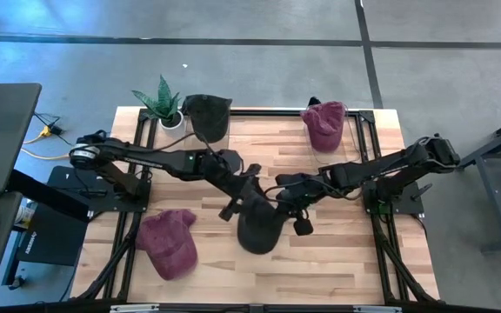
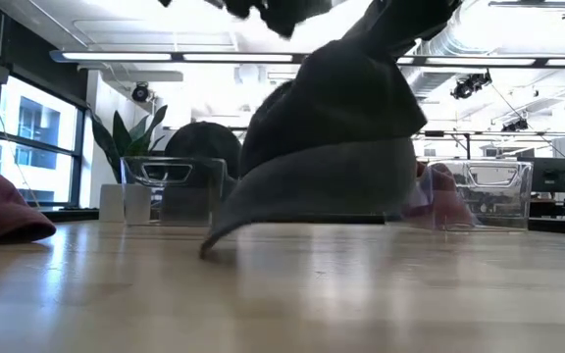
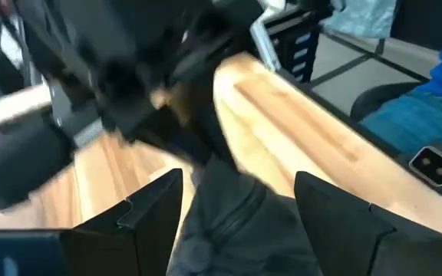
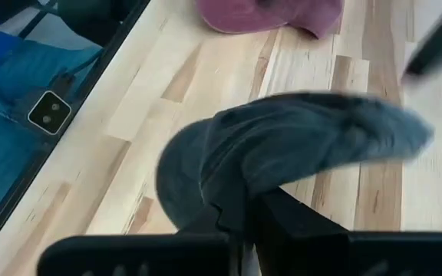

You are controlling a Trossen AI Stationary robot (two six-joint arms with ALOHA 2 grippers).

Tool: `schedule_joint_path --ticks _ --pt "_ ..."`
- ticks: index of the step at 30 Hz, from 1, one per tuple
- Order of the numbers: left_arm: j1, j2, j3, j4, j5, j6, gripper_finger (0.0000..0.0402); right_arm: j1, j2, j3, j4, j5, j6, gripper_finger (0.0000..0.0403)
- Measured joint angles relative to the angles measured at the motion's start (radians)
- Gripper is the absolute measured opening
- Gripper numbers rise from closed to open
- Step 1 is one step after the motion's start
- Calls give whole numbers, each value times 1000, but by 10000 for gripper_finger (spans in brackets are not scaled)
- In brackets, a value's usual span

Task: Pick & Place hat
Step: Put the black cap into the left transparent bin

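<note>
Pale wood planks make up the table (image 1: 337, 261), framed by black rails, w/ grey floor all round. Nearest the front edge on the left lies a maroon cap (image 1: 169, 244), flat on the boards. Mid-table is the dark grey hat (image 1: 257, 224), its brim edge touching the wood in the low view while the crown is lifted between both arms. The right gripper (image 1: 296, 210) sits at the hat's right side; in its wrist view the fingers are pinched tight on a fold of grey fabric (image 4: 240, 203). The left gripper (image 1: 243, 196) is at the hat's upper left; its fingers (image 3: 148, 218) stand spread wide w/ the grey cloth lying between them, not clamped as far as I can see. Farther back, two clear bins along the rear edge: the left bin (image 1: 208, 117) holds a dark hat, the right bin (image 1: 323, 124) a maroon one. A potted plant (image 1: 163, 102) stands at the back left corner. Beyond: ceiling strip lights, windows.
</note>
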Motion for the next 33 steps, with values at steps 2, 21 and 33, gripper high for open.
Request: schedule_joint_path --ticks 2,21,33 --pt "0 34 0 25 -10 -20 244 0 0 0 0 -1 -2 6" --pt "1 159 -1 31 124 -52 185 32 -59 0 -4 26 -19 4" --pt "1 159 148 -141 165 -54 8 67 -71 0 -9 48 -25 12"
